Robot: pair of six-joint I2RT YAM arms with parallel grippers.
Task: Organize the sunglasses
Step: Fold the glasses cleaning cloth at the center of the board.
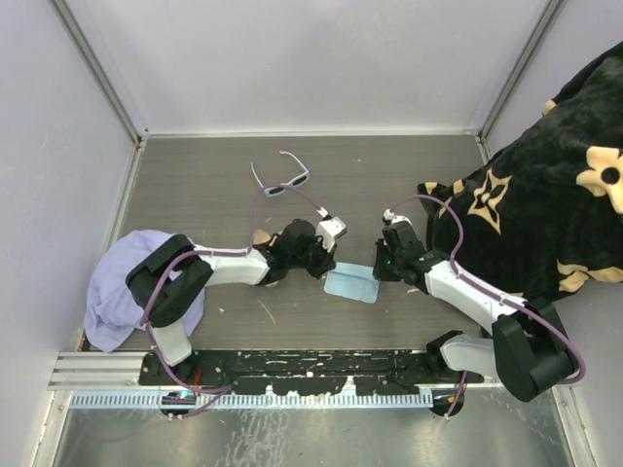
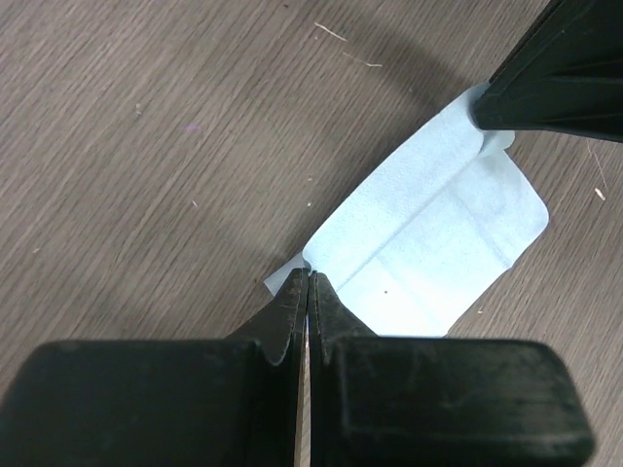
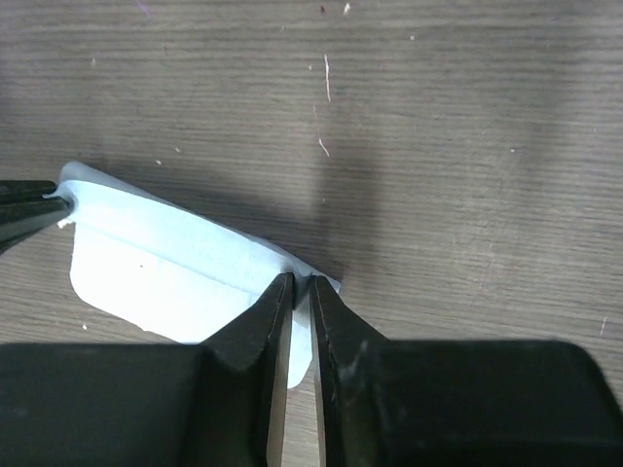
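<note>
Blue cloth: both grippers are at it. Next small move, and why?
Probably open the right gripper slightly and close it on the cloth again: the cloth already lies folded on the table, the left gripper pinches its other corner, and the sunglasses lie untouched.

There is one pair of sunglasses (image 1: 297,180). There are two small cloths: one blue cloth (image 1: 350,284) and one lilac cloth (image 1: 109,297). There is one black flowered blanket (image 1: 545,195). There are two robot arms, a left arm (image 1: 226,265) and a right arm (image 1: 467,294).
</note>
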